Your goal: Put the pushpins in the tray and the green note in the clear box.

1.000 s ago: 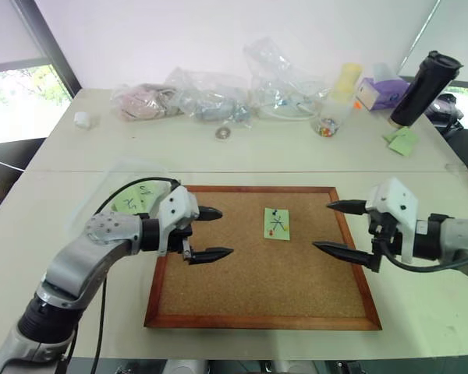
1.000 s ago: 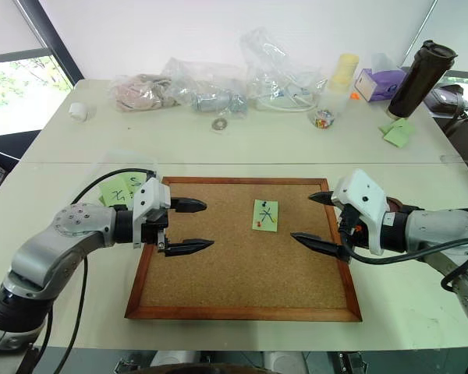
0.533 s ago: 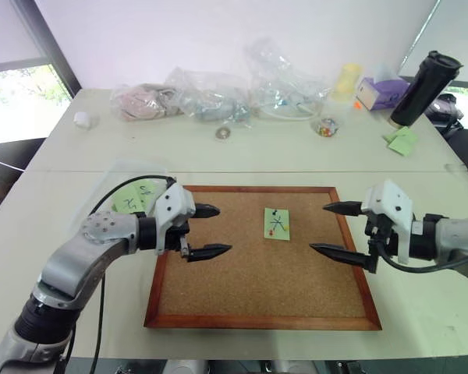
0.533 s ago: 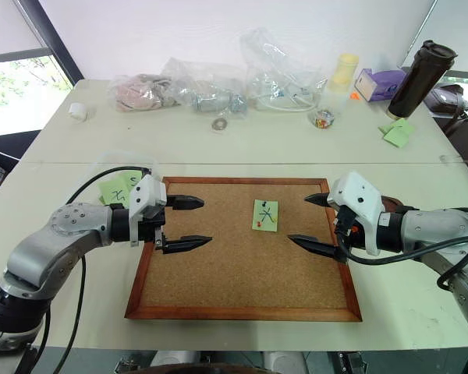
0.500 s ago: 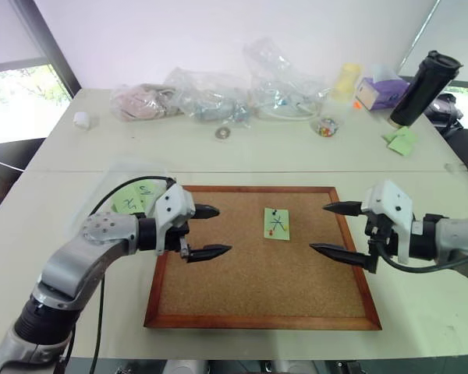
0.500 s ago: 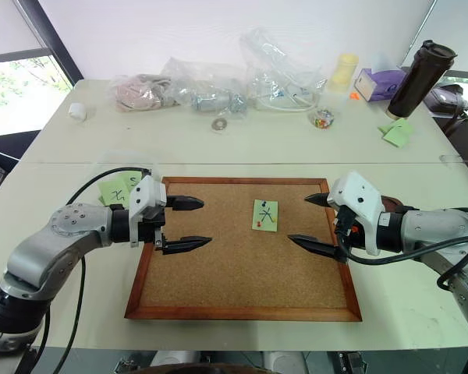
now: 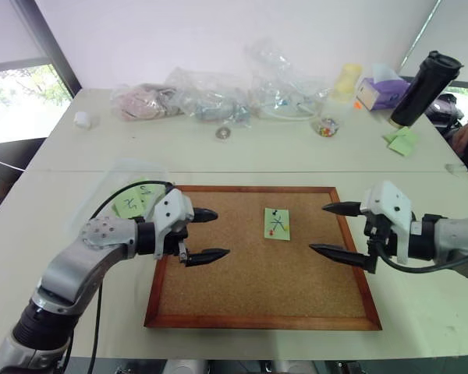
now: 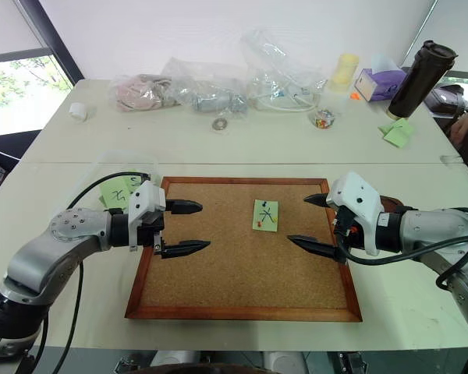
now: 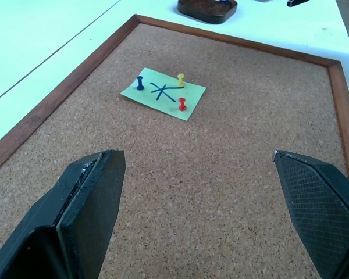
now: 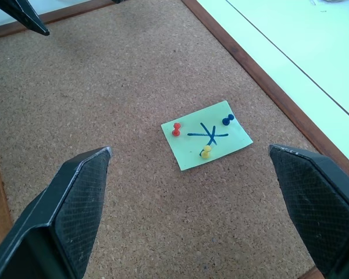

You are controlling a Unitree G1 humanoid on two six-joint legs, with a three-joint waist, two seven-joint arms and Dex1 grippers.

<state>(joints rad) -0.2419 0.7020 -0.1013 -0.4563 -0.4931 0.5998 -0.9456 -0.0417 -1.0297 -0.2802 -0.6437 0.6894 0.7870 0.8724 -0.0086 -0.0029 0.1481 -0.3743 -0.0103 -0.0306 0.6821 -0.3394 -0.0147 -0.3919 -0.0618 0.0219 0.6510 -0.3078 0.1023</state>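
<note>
The green note (image 9: 163,93) lies pinned near the middle of the cork board (image 7: 249,300) by three pushpins: blue (image 9: 140,83), yellow (image 9: 181,79) and red (image 9: 182,104). The left gripper (image 7: 205,234) and right gripper (image 7: 328,228) hover on either side of it, jaws wide apart and empty. The tray (image 9: 207,8) sits just off the board's right edge. No pin is out yet, so this looks like the approach; next, one gripper likely needs to close on a single pin head and pull it straight up.
</note>
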